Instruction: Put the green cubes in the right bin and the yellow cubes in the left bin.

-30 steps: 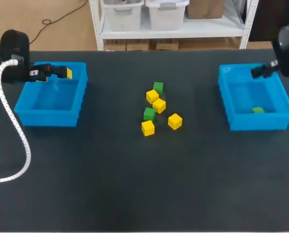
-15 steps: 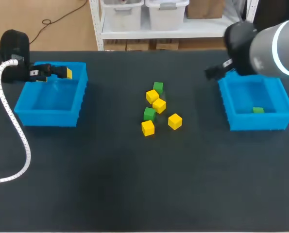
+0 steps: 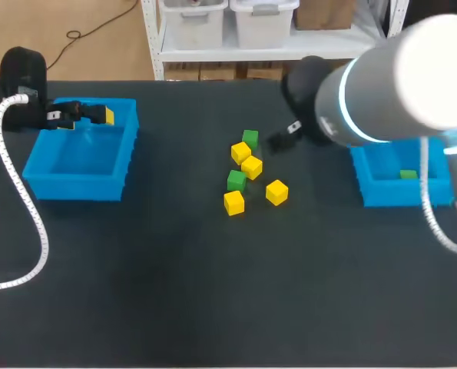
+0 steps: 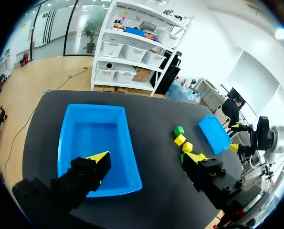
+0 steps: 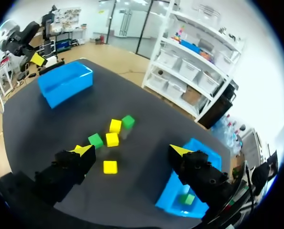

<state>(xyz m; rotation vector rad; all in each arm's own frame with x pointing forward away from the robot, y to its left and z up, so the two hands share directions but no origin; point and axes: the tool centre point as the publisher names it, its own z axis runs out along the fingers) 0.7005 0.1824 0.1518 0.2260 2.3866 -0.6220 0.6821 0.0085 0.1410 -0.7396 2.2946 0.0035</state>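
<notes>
Several yellow and green cubes lie clustered mid-table: a green cube (image 3: 250, 138) at the back, yellow cubes (image 3: 251, 166) and a second green cube (image 3: 236, 181) near the middle. In the right wrist view the same green cube (image 5: 128, 121) and yellow cubes (image 5: 112, 139) lie ahead of my right gripper (image 5: 131, 150), which is open and holds nothing. From the head view, my right gripper (image 3: 278, 141) hovers just right of the cluster. My left gripper (image 3: 86, 115) stays over the left bin's (image 3: 82, 184) far rim, open and bare (image 4: 149, 157). One green cube (image 3: 407, 175) lies in the right bin (image 3: 366, 181).
The left bin (image 4: 127, 157) shows no cubes inside. My right arm's thick silver body (image 3: 397, 77) crosses over the right bin's back edge. A white cable (image 3: 28, 207) of the left arm loops across the table's left side.
My right arm has swung left from over the right bin to beside the cube cluster. The left arm and the cubes have not moved.
</notes>
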